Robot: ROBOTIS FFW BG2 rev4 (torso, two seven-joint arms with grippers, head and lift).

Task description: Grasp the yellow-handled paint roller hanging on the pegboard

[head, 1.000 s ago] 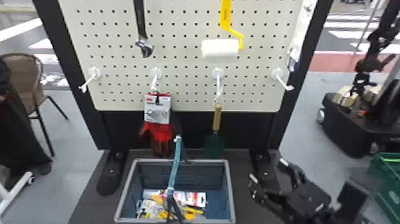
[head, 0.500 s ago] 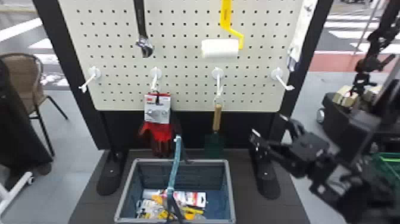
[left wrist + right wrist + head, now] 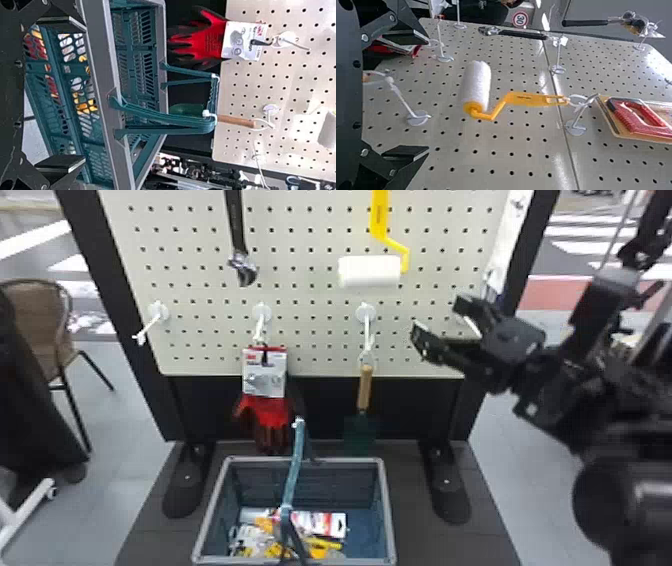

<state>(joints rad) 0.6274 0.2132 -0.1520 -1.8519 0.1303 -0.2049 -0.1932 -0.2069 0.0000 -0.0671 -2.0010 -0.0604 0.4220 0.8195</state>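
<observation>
Pegboard (image 3: pixel 310 335) stands upright ahead, with the roller (image 3: pixel 369 271) hanging high on it, yellow handle running up and down and white sleeve crosswise at its lower end. Right gripper (image 3: pixel 441 321), jaws spread and empty, sits before the board's lower right part. The roller lies up and to its left, apart from it, and this arm looks the nearer. Basket (image 3: pixel 386 500) below holds small packaged items, some yellow. Left gripper (image 3: pixel 69 93), fingers wide apart and holding nothing, faces the basket.
</observation>
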